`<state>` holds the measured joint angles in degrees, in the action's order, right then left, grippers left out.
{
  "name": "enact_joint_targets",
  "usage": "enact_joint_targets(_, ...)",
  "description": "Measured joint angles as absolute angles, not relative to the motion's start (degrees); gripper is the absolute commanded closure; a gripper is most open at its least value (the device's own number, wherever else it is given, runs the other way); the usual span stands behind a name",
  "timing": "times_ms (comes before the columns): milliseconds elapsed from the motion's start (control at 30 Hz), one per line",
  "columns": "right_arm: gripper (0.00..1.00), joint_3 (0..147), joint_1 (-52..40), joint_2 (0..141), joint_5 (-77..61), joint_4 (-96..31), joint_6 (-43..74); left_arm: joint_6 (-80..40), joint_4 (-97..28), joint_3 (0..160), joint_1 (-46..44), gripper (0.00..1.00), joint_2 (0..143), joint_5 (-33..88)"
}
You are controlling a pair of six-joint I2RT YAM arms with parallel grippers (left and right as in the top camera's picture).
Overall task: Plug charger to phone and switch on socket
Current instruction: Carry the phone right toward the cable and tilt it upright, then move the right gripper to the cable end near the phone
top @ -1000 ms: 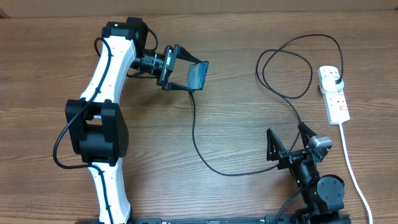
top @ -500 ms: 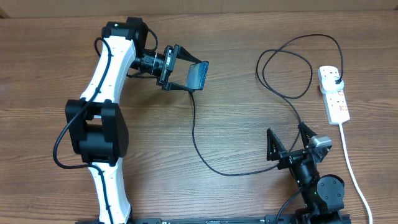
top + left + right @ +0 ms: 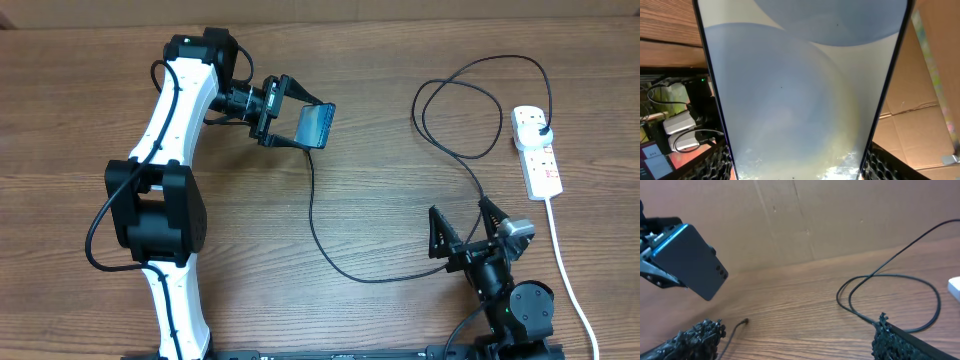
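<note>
My left gripper (image 3: 292, 122) is shut on the phone (image 3: 319, 124) and holds it tilted above the table at the back left. In the left wrist view the phone's pale screen (image 3: 800, 85) fills the frame between the fingers (image 3: 800, 171). In the right wrist view the phone's dark back (image 3: 687, 260) shows. The charger cable (image 3: 312, 215) runs from its black plug (image 3: 541, 131) in the white socket (image 3: 540, 165), loops, and ends on the table below the phone. Its tip (image 3: 745, 321) lies free on the wood. My right gripper (image 3: 465, 232) is open and empty, and the cable (image 3: 890, 277) passes by its right finger.
The socket's thick white cord (image 3: 568, 275) runs down the right side to the front edge. Brown cardboard (image 3: 840, 220) stands behind the table. The cable loops (image 3: 470, 105) lie on the wood at the back right.
The left gripper has turned slightly with the phone, so its screen looks lighter from above. The right arm and the cable have not moved.
</note>
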<state>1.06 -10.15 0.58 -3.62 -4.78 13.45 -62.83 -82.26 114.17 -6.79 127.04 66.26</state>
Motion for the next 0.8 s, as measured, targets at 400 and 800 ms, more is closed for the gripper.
enact_joint_targets(400, 0.0, 1.1, -10.15, 6.37, -13.8, -3.79, 23.29, -62.83, -82.04, 114.17, -6.79, 0.49, 127.04, 64.18)
enact_joint_targets(800, 0.0, 21.56, -10.15, 24.21, -15.57, -16.34, 23.44, -62.54, -82.06, 114.17, -6.79, 0.48, 127.04, 63.77)
